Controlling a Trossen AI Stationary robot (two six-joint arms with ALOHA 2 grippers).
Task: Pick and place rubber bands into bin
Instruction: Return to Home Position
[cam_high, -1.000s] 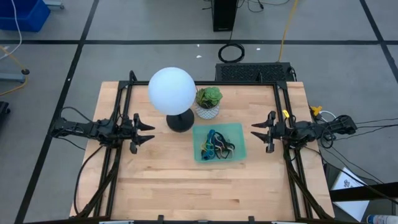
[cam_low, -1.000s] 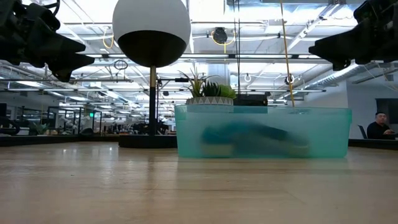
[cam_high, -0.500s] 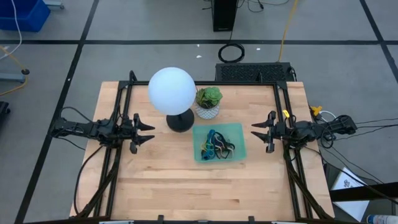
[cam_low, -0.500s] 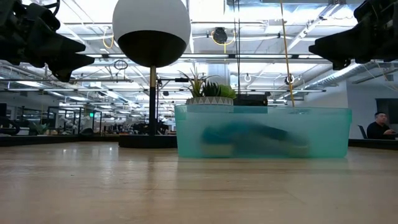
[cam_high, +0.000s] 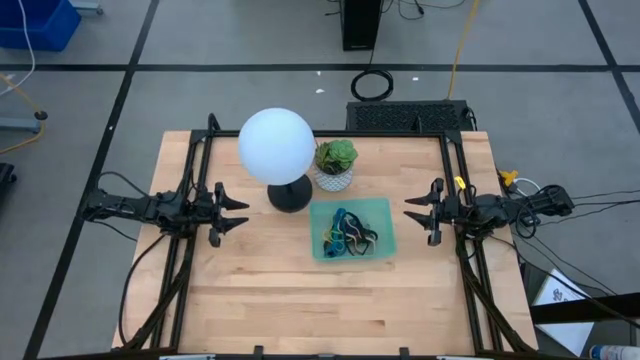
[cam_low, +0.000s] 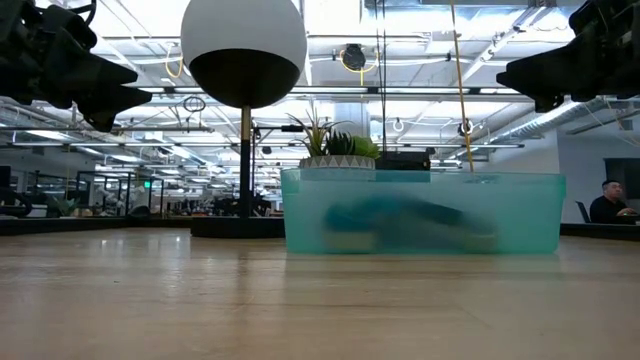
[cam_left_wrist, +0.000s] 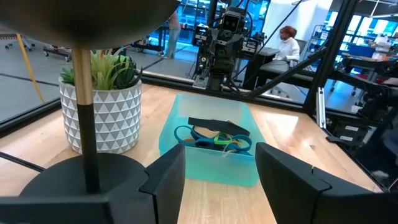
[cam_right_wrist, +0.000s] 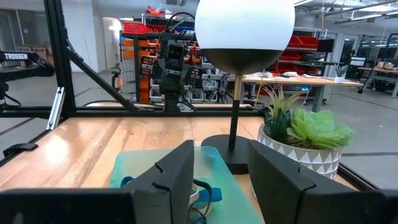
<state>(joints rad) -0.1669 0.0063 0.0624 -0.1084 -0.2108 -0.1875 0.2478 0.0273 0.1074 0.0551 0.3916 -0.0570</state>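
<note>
Mint-green bin (cam_high: 381, 211) sits mid-table in the high view with the rubber bands (cam_high: 348, 233) heaped inside. None show on the bare table (cam_high: 280, 290), so the job looks done. Left gripper (cam_high: 238, 213) and right gripper (cam_high: 410, 208) hang either side, well apart from the bin. Low view: the bands are a blur behind the bin wall. Wrist views: both pairs of fingers are part open, holding nothing.
</note>
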